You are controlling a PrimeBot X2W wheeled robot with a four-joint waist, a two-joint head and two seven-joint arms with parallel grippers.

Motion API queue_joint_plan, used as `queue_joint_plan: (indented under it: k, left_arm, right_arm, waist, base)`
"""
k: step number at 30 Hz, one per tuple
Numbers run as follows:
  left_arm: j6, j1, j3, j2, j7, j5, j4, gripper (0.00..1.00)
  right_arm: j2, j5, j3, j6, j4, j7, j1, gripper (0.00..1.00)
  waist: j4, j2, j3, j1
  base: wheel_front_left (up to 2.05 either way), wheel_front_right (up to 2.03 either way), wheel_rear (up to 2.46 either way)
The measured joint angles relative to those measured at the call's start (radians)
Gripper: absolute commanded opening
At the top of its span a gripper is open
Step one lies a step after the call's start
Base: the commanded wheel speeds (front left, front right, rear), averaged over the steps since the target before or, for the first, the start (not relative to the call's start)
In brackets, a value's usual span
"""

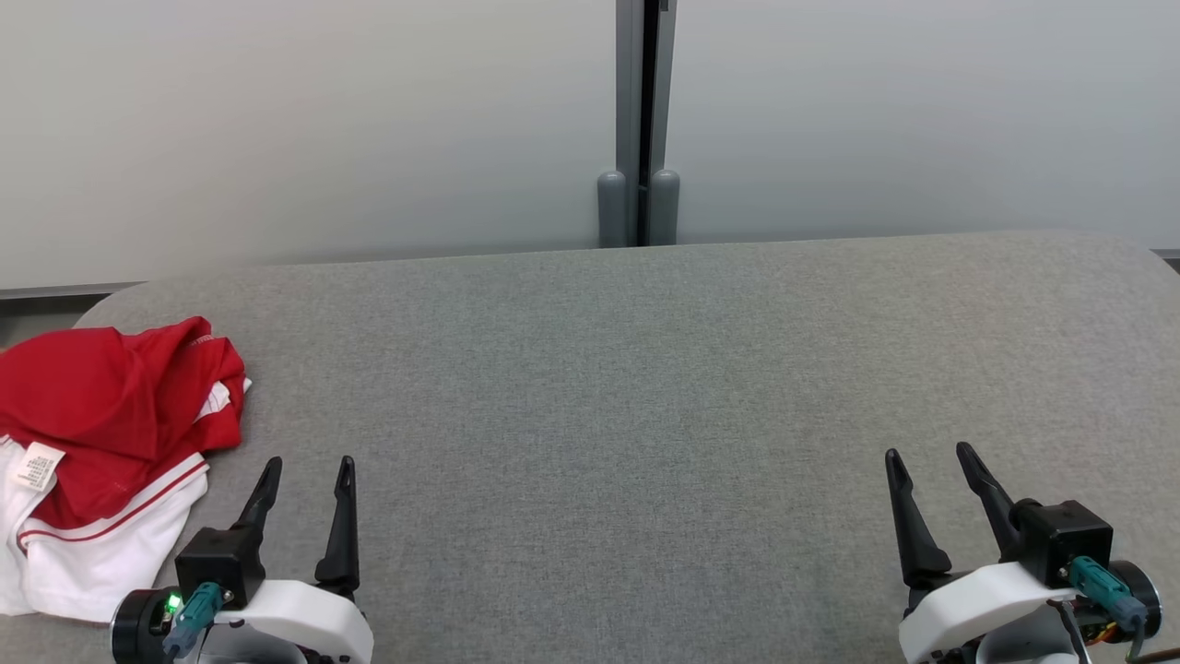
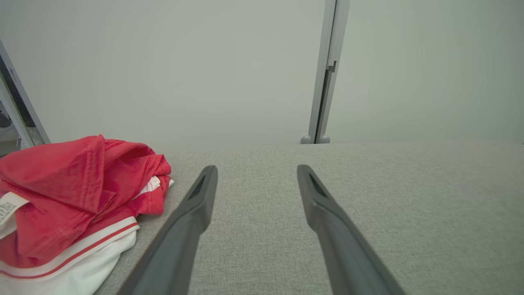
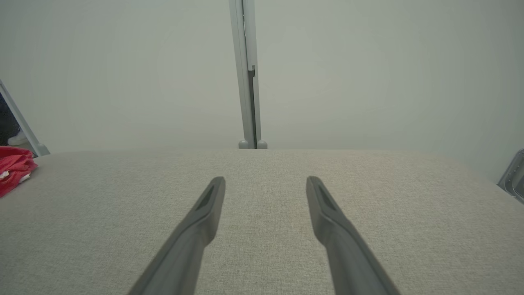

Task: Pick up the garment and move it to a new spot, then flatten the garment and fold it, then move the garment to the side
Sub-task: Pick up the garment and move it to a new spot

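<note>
A crumpled red and white garment (image 1: 101, 433) lies bunched at the far left of the grey table (image 1: 627, 387), with a white care label showing. My left gripper (image 1: 309, 464) stands open just right of the garment, apart from it, with nothing between its fingers. In the left wrist view the garment (image 2: 73, 205) sits left of that gripper (image 2: 256, 169). At the lower right of the head view my right gripper (image 1: 926, 452) is open and empty over bare cloth. The right wrist view has the right gripper (image 3: 266, 180) in the middle and a red edge of the garment (image 3: 14, 168) at far left.
Pale partition panels rise behind the table, joined at a grey post (image 1: 639, 120) with two rounded feet. The table's far corners are rounded. A metal frame edge (image 3: 513, 178) shows beyond the table's right end.
</note>
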Motion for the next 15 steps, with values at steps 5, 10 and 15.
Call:
queue_joint_plan:
  k: [5, 10, 15]
  left_arm:
    - [0.001, -0.009, -0.002, 0.002, 0.004, -0.009, 0.007, 1.0]
    - [0.006, -0.022, -0.006, -0.001, 0.004, -0.016, 0.007, 1.0]
    - [0.01, -0.042, 0.0, 0.005, 0.004, -0.024, 0.006, 1.0]
  right_arm:
    - [0.0, -0.01, -0.002, 0.0, -0.005, 0.001, 0.0, 1.0]
    - [-0.001, -0.011, -0.005, 0.0, -0.023, 0.001, 0.002, 1.0]
    - [-0.001, -0.01, 0.007, 0.0, -0.041, 0.006, 0.003, 1.0]
  waist:
    - [0.023, 0.0, -0.001, 0.0]
    - [0.072, 0.0, 0.0, 0.0]
    - [0.151, 0.0, 0.005, 0.0]
  base:
    - [0.0, 0.0, 0.0]
    - [0.0, 0.0, 0.0]
    - [0.0, 0.0, 0.0]
